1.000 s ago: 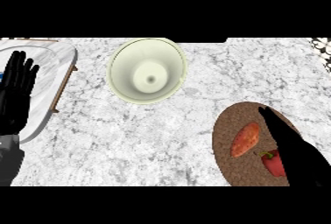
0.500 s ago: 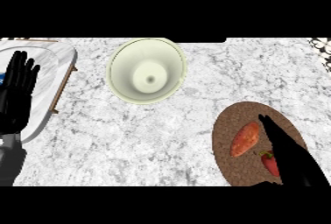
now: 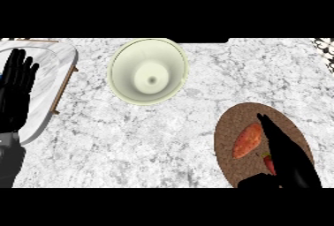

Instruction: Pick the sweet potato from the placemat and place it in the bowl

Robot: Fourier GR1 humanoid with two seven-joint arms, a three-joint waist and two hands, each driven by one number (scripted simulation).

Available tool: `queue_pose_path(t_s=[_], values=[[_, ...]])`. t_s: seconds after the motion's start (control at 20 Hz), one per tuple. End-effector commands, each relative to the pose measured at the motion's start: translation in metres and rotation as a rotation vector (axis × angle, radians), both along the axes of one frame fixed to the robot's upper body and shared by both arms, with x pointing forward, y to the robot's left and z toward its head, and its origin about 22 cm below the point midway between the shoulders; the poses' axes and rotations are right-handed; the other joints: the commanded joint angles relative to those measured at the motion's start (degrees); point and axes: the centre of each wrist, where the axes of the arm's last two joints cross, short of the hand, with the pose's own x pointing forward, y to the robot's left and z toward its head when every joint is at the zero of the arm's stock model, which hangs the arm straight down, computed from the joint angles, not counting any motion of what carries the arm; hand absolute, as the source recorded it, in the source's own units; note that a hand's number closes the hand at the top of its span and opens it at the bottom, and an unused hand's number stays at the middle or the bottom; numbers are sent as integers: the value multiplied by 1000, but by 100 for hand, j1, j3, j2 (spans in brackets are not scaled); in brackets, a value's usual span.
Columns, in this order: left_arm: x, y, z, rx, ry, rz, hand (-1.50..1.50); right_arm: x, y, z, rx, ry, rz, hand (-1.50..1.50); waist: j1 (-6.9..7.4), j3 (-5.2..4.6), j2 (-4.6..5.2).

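Note:
An orange sweet potato lies on a round brown placemat at the lower right of the marble counter. My right hand hangs over the placemat just right of the sweet potato, fingers straight and pointing away, thumb low at the bottom edge; it holds nothing. A pale green bowl stands at the top middle, with nothing in it. My left hand rests open at the far left, fingers up.
A red item peeks out beside my right hand on the placemat, mostly hidden. A marble tray with a wooden edge lies at the far left under my left hand. A dark patterned object shows at the top right corner.
My right hand has shifted slightly left, covering more of the red item; its fingertips now end beside the sweet potato. The left hand, bowl and sweet potato have not moved.

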Motion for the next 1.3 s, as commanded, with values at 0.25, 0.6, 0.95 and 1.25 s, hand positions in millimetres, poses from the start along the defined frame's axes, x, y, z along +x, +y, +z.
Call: queue_pose_path(t_s=[0.25,0.6,0.95,1.25], values=[[-4,-20,-9,-5,-8,6,0,13,-9,-22,-17,28,5,-150,-1,0,-1],[-2,-9,-6,-5,3,1,0,23,-6,-52,-20,49,10,-150,3,0,2],[0,1,9,9,5,1,0,22,-16,-59,-7,88,-32,-150,-5,0,0],[0,3,-2,-3,10,-21,0,39,-20,-75,-16,129,-51,-150,2,0,1]])
